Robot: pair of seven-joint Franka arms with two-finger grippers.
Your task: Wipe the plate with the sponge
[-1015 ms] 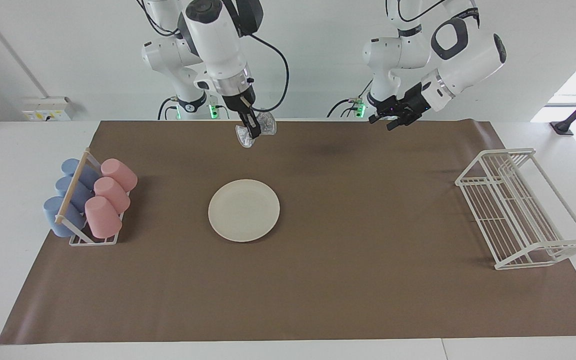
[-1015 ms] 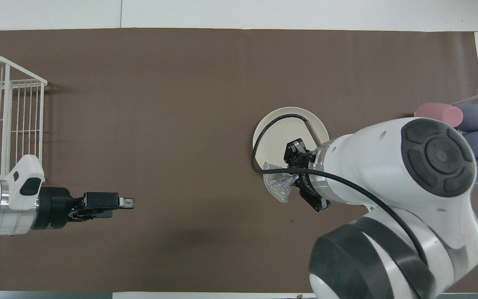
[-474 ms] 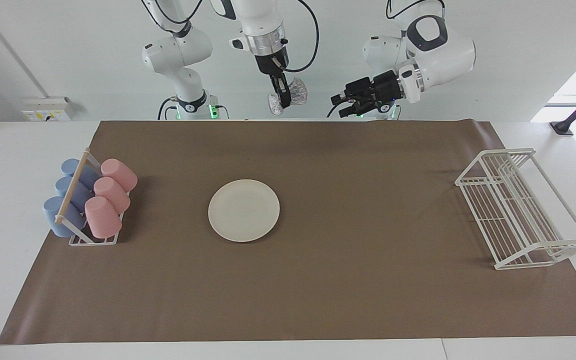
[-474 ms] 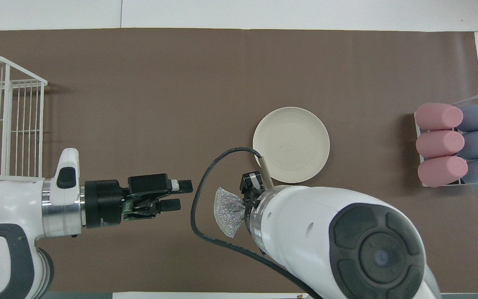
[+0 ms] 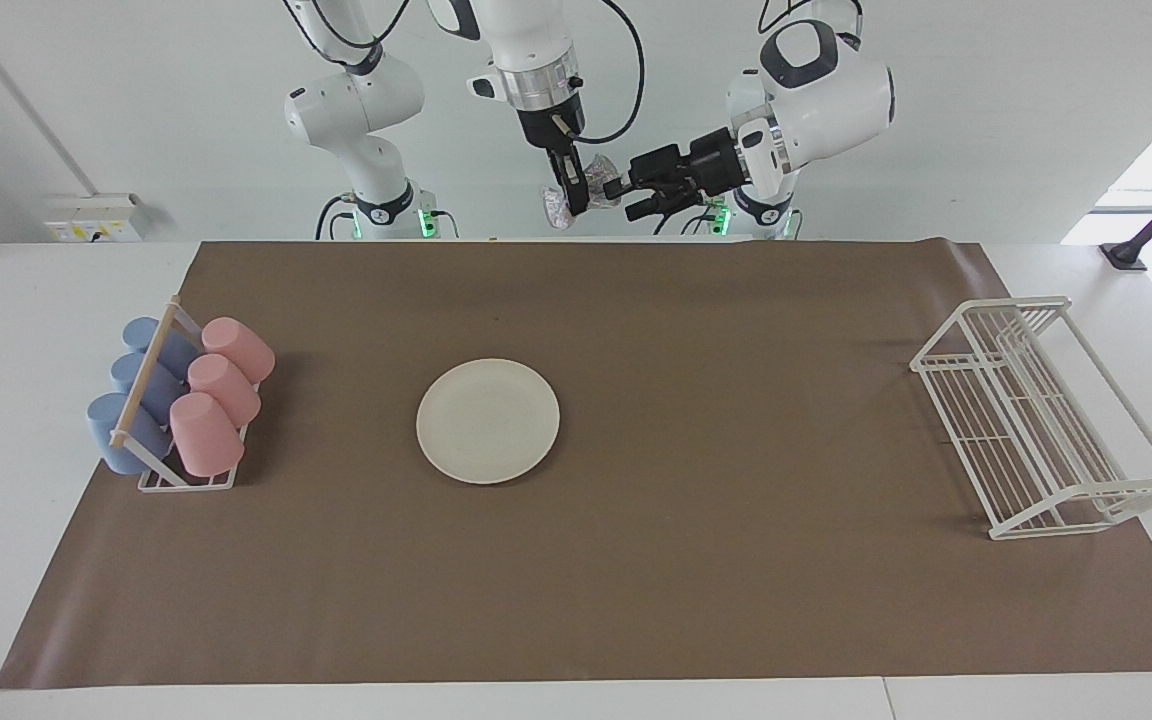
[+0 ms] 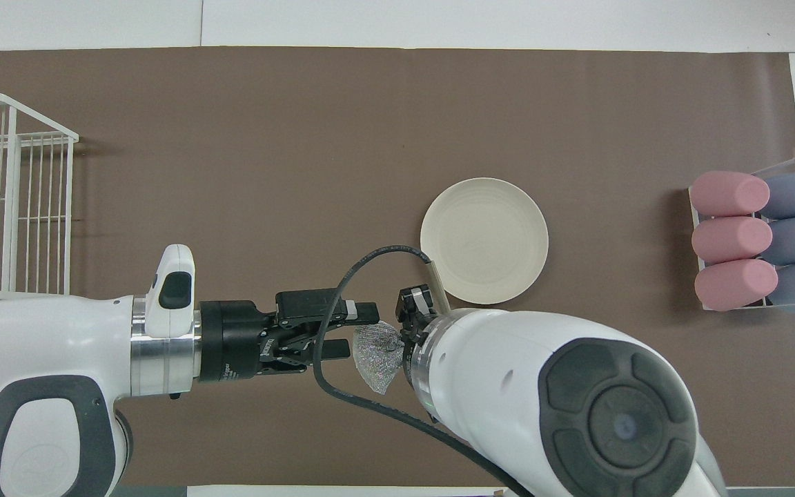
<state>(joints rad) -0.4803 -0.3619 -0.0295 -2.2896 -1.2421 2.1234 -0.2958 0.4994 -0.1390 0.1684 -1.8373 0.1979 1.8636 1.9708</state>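
Brown matting (image 5: 696, 560) covers the table in front of you. Toward the right arm's end sits a small white cup holder (image 5: 186, 480) with a wooden bar (image 5: 143, 376) across it. It holds six cups lying on their sides in two rows of three: pink cups (image 5: 219, 393) on the side nearer the plate, blue cups (image 5: 131, 395) on the side away from it. Toward the left arm's end you have a white wire rack (image 5: 1041, 420), with nothing on its wires.

The plate (image 5: 488, 421) lies flat on the mat between the two, closer to the cup holder, with nothing on it. Being round, it shows no long axis.

Your right gripper (image 5: 573, 205) hangs high over the robots' edge of the mat, fingers pointing down and clamped on the sponge (image 5: 596, 178). The sponge is a crumpled silvery wad with no clear long axis, bulging from the fingers toward the left arm. In the overhead view it tapers to a ragged point at the end toward the robots (image 6: 378, 351).

Your left gripper (image 5: 622, 199) slants downward, pointing at the sponge, jaws apart, with the tips just beside the wad. Whether they touch it you cannot tell.
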